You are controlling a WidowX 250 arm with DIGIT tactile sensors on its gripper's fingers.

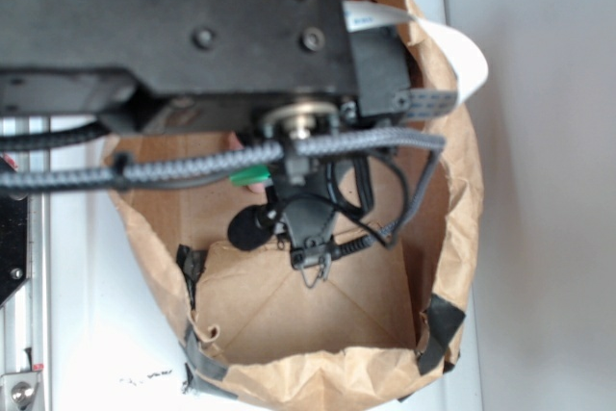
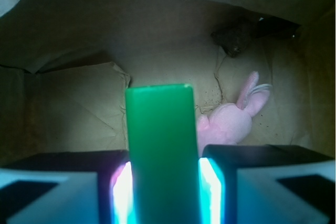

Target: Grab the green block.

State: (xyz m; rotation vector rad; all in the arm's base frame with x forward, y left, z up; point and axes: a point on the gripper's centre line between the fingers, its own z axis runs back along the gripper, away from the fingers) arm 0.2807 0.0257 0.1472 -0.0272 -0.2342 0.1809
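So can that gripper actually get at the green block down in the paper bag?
Yes, it seems so: the wrist view shows the green block already clamped between the gripper fingers, with nothing in the way.

The green block [image 2: 160, 150] is a flat, long rectangular piece of plain bright green with smooth faces and slightly rounded corners. In the wrist view it stands lengthwise up the middle of the picture, its lower part pinched between the two fingers [image 2: 122, 192] of the claw [image 2: 163, 195], its far end free above the brown paper floor of the bag. In the exterior view only a small green sliver [image 1: 252, 176] shows under the arm.
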